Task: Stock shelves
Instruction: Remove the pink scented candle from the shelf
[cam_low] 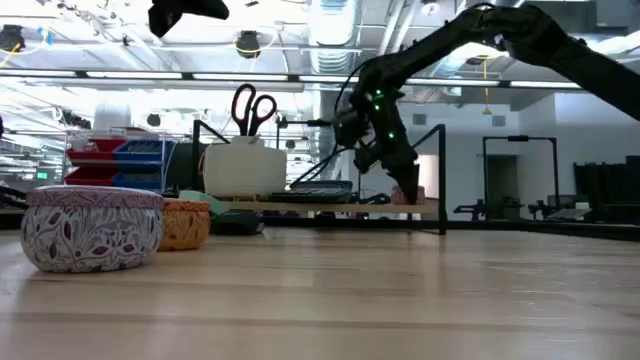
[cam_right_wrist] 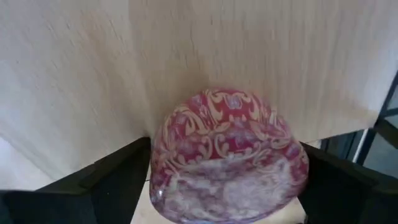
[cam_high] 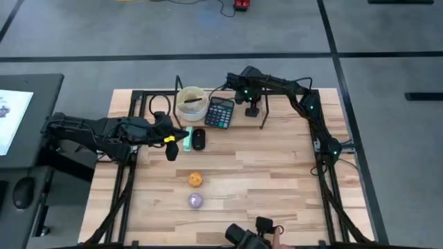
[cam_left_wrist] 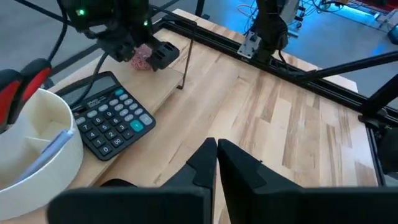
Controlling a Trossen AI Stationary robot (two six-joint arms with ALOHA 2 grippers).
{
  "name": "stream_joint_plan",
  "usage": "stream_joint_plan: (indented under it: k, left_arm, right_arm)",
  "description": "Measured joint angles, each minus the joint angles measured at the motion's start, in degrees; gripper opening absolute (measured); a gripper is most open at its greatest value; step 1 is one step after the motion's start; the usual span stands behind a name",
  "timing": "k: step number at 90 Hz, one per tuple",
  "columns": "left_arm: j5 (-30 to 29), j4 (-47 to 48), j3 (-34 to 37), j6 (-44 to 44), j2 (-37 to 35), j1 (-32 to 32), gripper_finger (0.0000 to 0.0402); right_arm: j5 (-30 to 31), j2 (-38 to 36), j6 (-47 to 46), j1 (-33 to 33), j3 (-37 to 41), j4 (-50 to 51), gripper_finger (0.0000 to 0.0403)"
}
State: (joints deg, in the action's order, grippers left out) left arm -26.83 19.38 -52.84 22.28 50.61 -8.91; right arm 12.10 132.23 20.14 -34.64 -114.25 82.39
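High view: my right arm reaches along the tabletop's far edge, its jaws [cam_high: 253,109] pointing down, grasping a pink patterned tin [cam_right_wrist: 227,155] over the shelves [cam_high: 239,116]. My left arm's jaws [cam_high: 174,137], clenched empty, hover at the left edge.

Overhead straight down, low level across the tabletop, wrists close — all sharing the shelves [cam_high: 228,124].

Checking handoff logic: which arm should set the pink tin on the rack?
Right. The right gripper already holds the pink tin over the rack, beside the calculator. The left gripper is shut and empty, by the mouse.
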Motion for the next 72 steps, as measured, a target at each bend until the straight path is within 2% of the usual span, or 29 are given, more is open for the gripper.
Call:
stream_joint_plan:
  k: [17, 35, 41, 57, 72]
  left_arm:
    - [0.04, 0.00, 0.00, 0.04, 0.00, 0.00, 0.0000]
    - [0.07, -0.02, 0.00, 0.04, 0.00, 0.00, 0.0000]
    - [0.09, -0.01, 0.00, 0.04, 0.00, 0.00, 0.0000]
    - [0.09, -0.03, -0.01, 0.02, -0.02, 0.00, 0.0000]
    - [0.09, -0.06, -0.02, -0.57, -0.02, 0.00, 0.0000]
  right_arm:
    - [0.37, -0.07, -0.57, 0.45, 0.28, -0.61, 0.0335]
    - [1.17, 0.07, -0.63, 0.54, -0.35, 0.31, 0.0279]
    - [1.26, 0.28, -0.64, 0.70, -1.55, 1.08, 0.0278]
    - [1.24, -0.06, -0.39, 1.76, -7.90, 2.80, 0.0278]
    - [1.25, -0.11, -0.49, 3.71, -17.19, 7.61, 0.0278]
